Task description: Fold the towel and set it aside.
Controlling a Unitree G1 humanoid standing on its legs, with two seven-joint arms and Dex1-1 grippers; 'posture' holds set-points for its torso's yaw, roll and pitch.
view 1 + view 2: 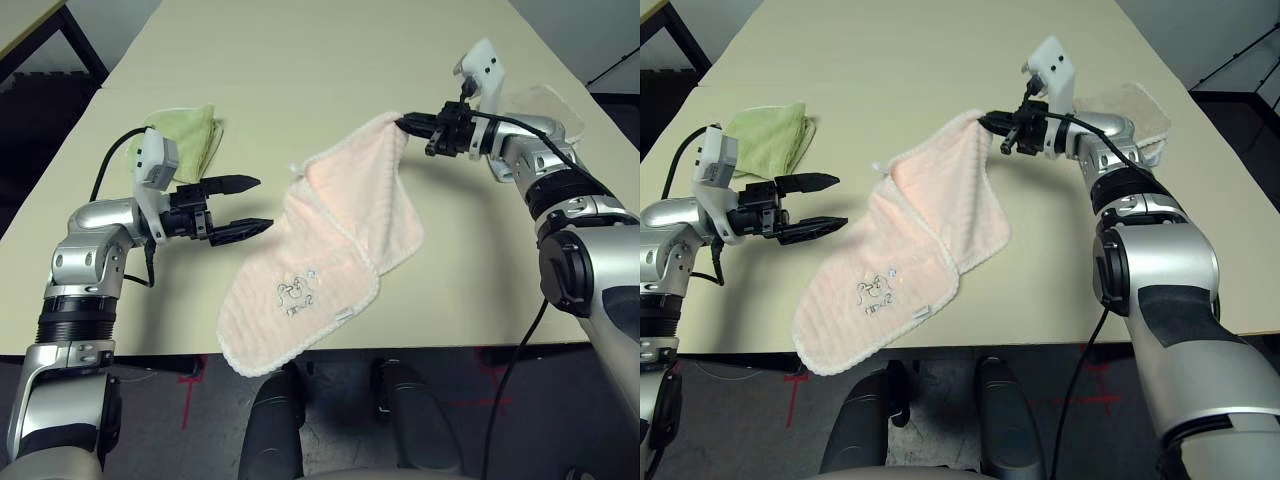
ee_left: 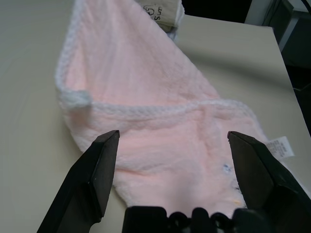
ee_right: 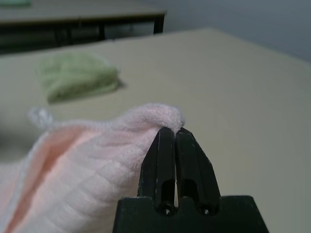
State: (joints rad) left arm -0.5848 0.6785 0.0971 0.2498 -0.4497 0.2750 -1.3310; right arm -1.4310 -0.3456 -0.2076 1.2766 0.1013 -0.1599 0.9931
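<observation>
A large pale pink terry towel [image 1: 330, 240] with a whitish trimmed edge is stretched slantwise over the near part of the pale table [image 1: 270, 75]. Its long axis is run from the near left to the far right, and its narrow, gathered corner is pointed far and right. The broad, rounded near end is hung past the table's near edge. A trimmed edge is seen crossing the cloth's middle, with 1 part lying over another. A dark embroidered script logo [image 1: 295, 295] is carried on the near part, and a small white tag [image 1: 345, 313] is set at the trim beside it.

The gathered corner is pinched between the 2 black fingers of the right gripper [image 1: 400, 122], which are pressed together. The 2 black fingers of the left gripper [image 1: 266, 202] are spread wide, with nothing held between them, near the towel's left side.

Farther out, a light green folded towel [image 1: 200, 135] is placed on the left, beyond the left gripper. A beige folded towel [image 1: 1130, 108] is placed on the right, partly hidden by the right arm [image 1: 1155, 250].
</observation>
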